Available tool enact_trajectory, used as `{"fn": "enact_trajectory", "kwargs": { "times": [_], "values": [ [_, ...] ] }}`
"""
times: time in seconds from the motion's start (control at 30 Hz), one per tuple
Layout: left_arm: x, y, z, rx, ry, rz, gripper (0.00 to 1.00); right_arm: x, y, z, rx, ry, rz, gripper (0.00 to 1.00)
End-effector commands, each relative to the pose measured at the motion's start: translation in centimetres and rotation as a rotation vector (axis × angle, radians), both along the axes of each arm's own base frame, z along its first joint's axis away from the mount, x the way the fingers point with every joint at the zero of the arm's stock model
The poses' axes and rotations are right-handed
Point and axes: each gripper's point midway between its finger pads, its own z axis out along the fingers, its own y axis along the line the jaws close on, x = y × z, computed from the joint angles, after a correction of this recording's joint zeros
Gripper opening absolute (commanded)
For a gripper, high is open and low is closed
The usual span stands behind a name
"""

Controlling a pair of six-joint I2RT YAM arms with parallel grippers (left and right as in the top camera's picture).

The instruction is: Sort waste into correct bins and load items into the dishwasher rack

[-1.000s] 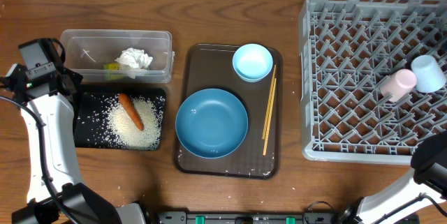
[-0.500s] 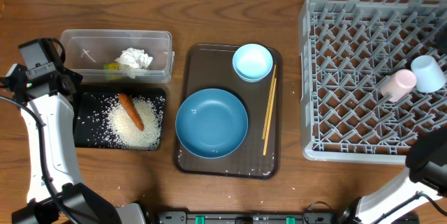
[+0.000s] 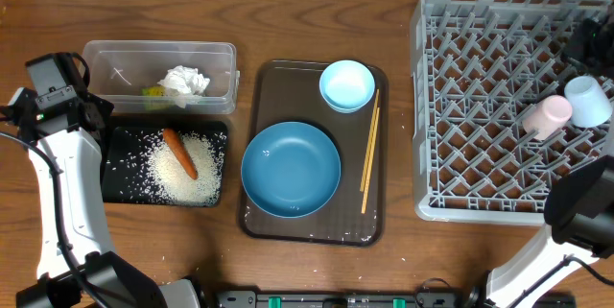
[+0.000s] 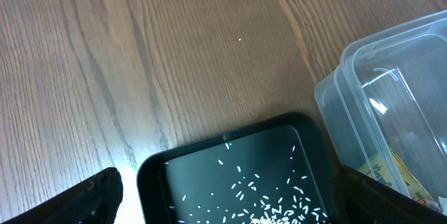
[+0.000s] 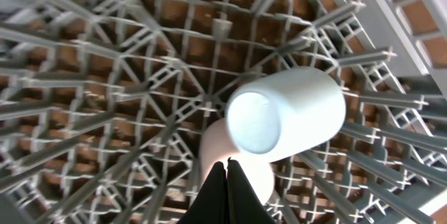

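Grey rack (image 3: 480, 106) already holds the white cup (image 3: 587, 100); tissue (image 3: 184, 82) lies in the clear tub (image 3: 106, 54), rice (image 3: 182, 172) in the black tray (image 3: 115, 169). Blue dish (image 3: 291, 169), bowl (image 3: 346, 85) and chopsticks (image 3: 369, 150) remain unloaded. Right tool (image 5: 227, 182) is clenched empty, left tool (image 4: 234, 199) spread.

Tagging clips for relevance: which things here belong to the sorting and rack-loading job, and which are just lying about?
Job: rice, carrot, tissue, wrapper, clear tub, black tray, blue dish, light-blue bowl, white cup, pink cup, chopsticks, rack.
Lying about: brown serving tray.
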Motion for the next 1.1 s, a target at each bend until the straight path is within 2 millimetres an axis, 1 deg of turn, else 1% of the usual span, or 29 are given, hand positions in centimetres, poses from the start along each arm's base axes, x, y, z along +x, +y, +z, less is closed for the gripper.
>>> {"fn": "enact_trajectory", "kwargs": {
  "times": [0.0, 0.1, 0.23, 0.3, 0.43, 0.5, 0.63, 0.87, 1.07],
  "values": [
    [-0.3, 0.3, 0.1, 0.011, -0.001, 0.026, 0.97, -1.1, -1.7, -0.6, -0.008, 0.028, -0.058, 0.01],
    [-0.3, 0.3, 0.1, 0.011, -0.001, 0.026, 0.97, -1.2, -1.9, -0.9, 0.050, 0.010, -0.035, 0.01],
    [-0.3, 0.3, 0.1, 0.011, -0.001, 0.026, 0.97, -0.9, -1.2, -1.2, 0.114, -0.009, -0.011, 0.01],
    [-0.3, 0.3, 0.1, 0.011, -0.001, 0.026, 0.97, -0.9, -1.0, -1.8, 0.126, 0.008, -0.005, 0.01],
    [-0.3, 0.3, 0.1, 0.011, -0.001, 0.026, 0.97, -1.0, -1.1, -3.8, 0.141, 0.059, 0.001, 0.01],
    [-0.3, 0.3, 0.1, 0.011, -0.001, 0.026, 0.97, -0.9, -1.1, -4.4, 0.149, 0.073, 0.001, 0.01],
    [-0.3, 0.3, 0.1, 0.011, -0.001, 0.026, 0.97, -0.9, -1.3, -5.2, 0.141, 0.093, 0.015, 0.01],
    [-0.3, 0.3, 0.1, 0.011, -0.001, 0.026, 0.97, -1.9, -2.9, -5.3, 0.056, 0.150, -0.021, 0.01],
    [-0.3, 0.3, 0.1, 0.011, -0.001, 0.026, 0.97, -2.7, -3.7, -5.2, 0.049, 0.161, -0.053, 0.01]
  ]
}}
